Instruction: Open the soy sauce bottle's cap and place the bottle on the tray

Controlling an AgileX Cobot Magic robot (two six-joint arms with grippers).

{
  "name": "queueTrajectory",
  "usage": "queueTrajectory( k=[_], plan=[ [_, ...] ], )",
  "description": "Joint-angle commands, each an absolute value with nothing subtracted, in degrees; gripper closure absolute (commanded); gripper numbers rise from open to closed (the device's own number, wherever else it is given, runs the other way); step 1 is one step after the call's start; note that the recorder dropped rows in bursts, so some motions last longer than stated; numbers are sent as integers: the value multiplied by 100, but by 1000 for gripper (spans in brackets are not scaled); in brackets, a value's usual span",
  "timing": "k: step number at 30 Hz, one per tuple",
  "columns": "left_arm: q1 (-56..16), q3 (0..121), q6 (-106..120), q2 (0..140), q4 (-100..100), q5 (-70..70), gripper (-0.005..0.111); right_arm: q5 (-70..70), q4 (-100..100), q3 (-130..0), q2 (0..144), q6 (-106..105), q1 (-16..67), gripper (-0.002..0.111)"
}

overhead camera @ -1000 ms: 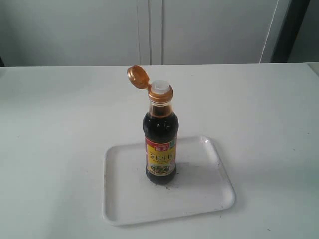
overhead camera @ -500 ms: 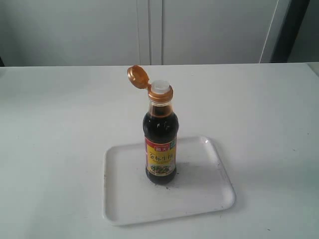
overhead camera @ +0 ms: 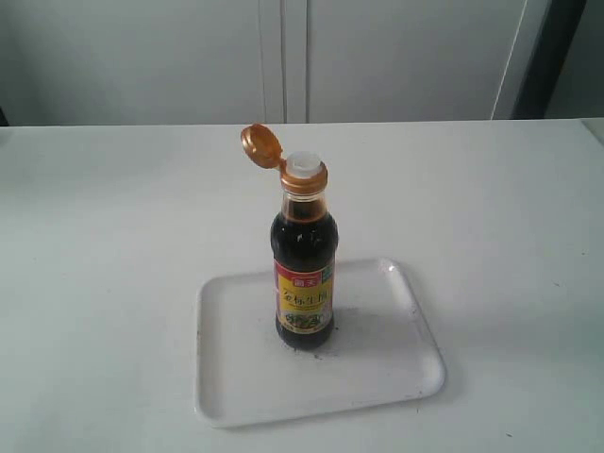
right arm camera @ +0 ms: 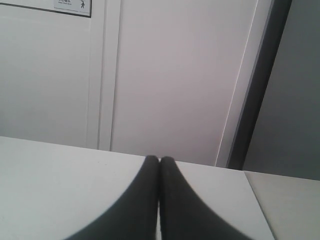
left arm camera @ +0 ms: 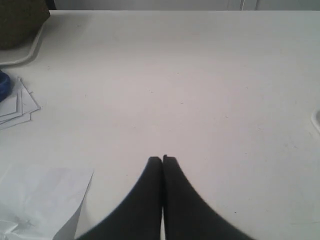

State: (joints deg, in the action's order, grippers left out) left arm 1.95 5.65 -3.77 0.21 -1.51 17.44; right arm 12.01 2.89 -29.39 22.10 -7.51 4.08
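Note:
The soy sauce bottle point(overhead camera: 303, 274) stands upright near the middle of the white tray point(overhead camera: 396, 377) in the exterior view. Its copper-orange cap point(overhead camera: 260, 146) is flipped back on its hinge, baring the white pour spout point(overhead camera: 304, 167). Neither arm shows in the exterior view. My left gripper point(left arm camera: 162, 159) is shut with nothing in it, over bare white table. My right gripper point(right arm camera: 159, 160) is also shut and empty, pointing across the table towards a wall. The bottle is out of both wrist views, but an edge of the tray shows at the right of the left one.
The white table point(overhead camera: 104, 236) spreads around the tray. In the left wrist view, loose papers point(left arm camera: 17, 105) and crumpled white plastic point(left arm camera: 35, 200) lie to one side, with a dark object on a white dish point(left arm camera: 20, 30) at the corner. White cabinet doors point(right arm camera: 170, 75) stand behind the table.

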Motion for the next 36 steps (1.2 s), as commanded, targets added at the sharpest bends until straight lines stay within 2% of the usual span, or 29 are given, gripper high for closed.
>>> queueTrajectory(
  k=[1,10,36],
  plan=[
    [226,366,-388,0,-274,1571,107,1188,323,-2909,2186,-723,394,108],
    [226,0,-388,0,-469,1358,107,1188,323,-2909,2186,-723,394,108],
    [226,0,-368,0,-513,1345,107,1188,323,-2909,2186,-723,394,108]
  ],
)
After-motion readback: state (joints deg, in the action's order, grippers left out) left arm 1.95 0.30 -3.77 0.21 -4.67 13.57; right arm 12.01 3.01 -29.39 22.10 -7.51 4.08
